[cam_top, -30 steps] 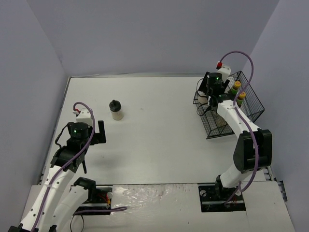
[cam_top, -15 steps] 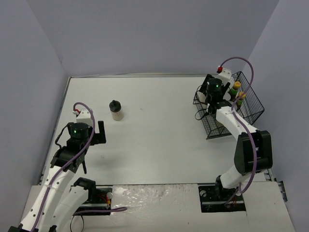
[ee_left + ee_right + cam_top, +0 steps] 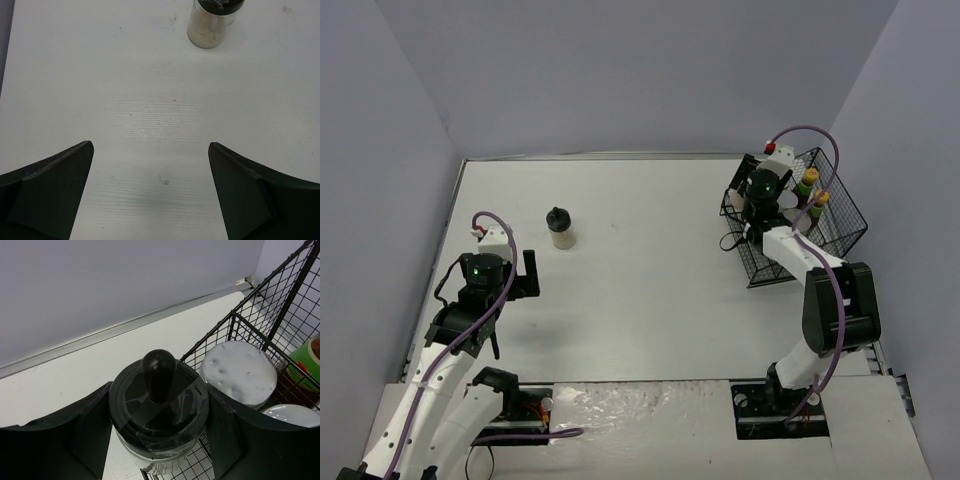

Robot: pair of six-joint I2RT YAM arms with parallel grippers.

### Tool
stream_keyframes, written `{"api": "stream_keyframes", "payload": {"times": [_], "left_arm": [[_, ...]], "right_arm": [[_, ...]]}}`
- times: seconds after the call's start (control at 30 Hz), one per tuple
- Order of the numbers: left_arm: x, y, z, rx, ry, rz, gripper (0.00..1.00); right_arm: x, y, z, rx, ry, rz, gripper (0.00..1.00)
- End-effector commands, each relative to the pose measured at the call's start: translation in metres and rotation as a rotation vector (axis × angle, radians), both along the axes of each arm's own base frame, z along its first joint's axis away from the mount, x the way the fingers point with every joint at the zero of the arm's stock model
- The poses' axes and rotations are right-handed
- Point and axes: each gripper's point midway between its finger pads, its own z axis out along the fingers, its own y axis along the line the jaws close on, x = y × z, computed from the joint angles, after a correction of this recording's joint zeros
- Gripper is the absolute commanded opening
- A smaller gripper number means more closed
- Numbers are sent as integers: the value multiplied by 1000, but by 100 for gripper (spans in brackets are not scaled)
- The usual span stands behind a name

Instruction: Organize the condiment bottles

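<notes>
While the left hand (image 3: pixel 150 147) hangs with its fingers spread wide over bare worktop (image 3: pixel 650 260), one black-lidded beige jar (image 3: pixel 210 25) stands upright ahead of it and a little to its right, well apart from both fingers and touching neither. Across the worktop the right hand (image 3: pixel 157 435) pinches the second black-lidded jar (image 3: pixel 158 400), one finger pressed against each side of its dark lid, whose knob points up between them. This jar sits at the left edge of the black wire basket (image 3: pixel 250 325); whether it rests on anything cannot be told. Just to its right, inside the wire, stand two silver-lidded shakers (image 3: pixel 239 372), one behind the other. From above, two yellow-capped sauce bottles (image 3: pixel 810 175) show farther right in the basket, beyond the right arm's wrist.
</notes>
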Motion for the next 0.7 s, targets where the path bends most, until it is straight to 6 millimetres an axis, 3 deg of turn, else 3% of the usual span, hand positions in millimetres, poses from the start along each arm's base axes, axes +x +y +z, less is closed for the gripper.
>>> {"api": "stream_keyframes", "payload": {"times": [0.0,0.13,0.27,0.67], "left_arm": [[12,-2,19,-2,-71,-3,97],[12,-2,19,-2,-72,-3,97],[12,-2,19,-1,-70,-6,97],[13,-4,17,-2,-62,-14,97]], "right_arm": [[-4,16,19,-101,-32,109,0],[-9,21,35,-205,-48,181,0],[-17,27,39,-312,-65,273,1],[-21,27,47,-353,-148,353,4]]}}
